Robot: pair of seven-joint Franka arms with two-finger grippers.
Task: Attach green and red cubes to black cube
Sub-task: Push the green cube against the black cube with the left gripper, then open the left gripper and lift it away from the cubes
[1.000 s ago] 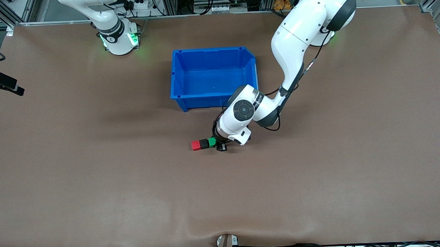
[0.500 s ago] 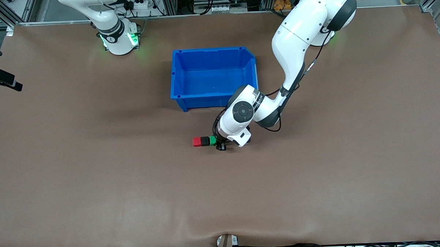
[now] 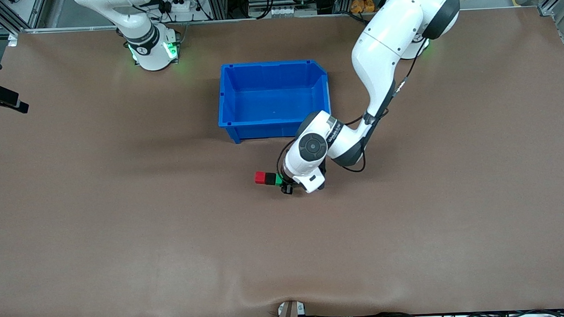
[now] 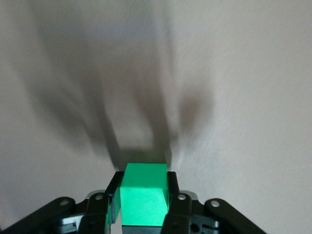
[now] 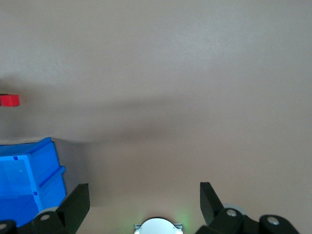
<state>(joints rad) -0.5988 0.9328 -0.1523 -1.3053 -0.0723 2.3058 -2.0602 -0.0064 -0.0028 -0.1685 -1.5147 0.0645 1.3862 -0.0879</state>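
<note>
1. The left gripper [image 3: 285, 184] was clamped on the green cube [image 4: 143, 201], sliding the joined row along the table [image 3: 125, 239] near the blue bin [image 3: 229, 97].
2. The black cube [image 3: 270, 178] sat between green and red cube [image 3: 259, 177], all three touching, so the joining looked done.
3. The right gripper [image 5: 141, 202] waited with its jaws wide apart and empty, at its own end of the table.

Front view: high camera facing both robot bases, looking steeply down on the whole tabletop [image 3: 125, 229].

Left wrist view: close, looks past the left tool [image 4: 142, 202] onto bare tabletop just below.

Right wrist view: higher up, looks past the right tool [image 5: 145, 204] across the tabletop.

Shared by front and right wrist views: blue bin [image 3: 274, 98] [image 5: 24, 170], red cube [image 3: 260, 178] [image 5: 9, 100].
</note>
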